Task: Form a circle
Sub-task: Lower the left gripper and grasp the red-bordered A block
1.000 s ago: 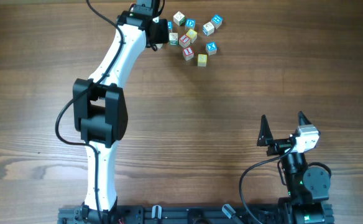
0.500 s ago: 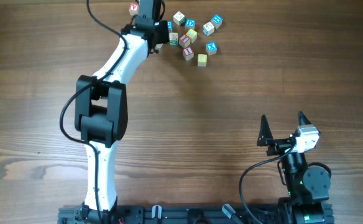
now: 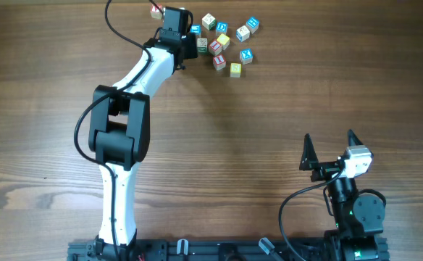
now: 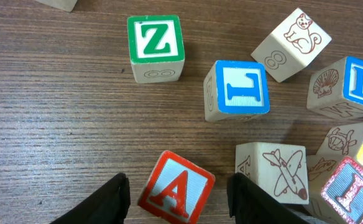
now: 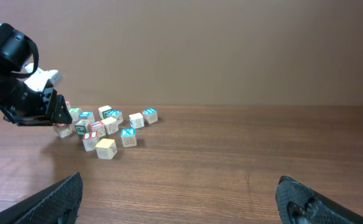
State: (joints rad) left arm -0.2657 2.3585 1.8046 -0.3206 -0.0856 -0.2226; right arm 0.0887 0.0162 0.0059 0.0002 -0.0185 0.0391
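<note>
Left end effector (image 4: 177, 182) moved lower, released astride red A cube (image 4: 176, 193); right end effector (image 3: 329, 138) gapes; the circle (image 3: 215, 46) looks ragged.

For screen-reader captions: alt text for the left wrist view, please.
The open left gripper straddles a red A block on a wooden table. Beyond lie a green Z block, a blue-lettered block and picture blocks.

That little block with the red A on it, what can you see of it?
The red A block is a small pale wooden cube; its top face has a red border and a red A on white. It sits on the wooden table, turned askew, between the dark fingers of the left tool, a slim gap either side. The airplane block stands near, not touching.
</note>
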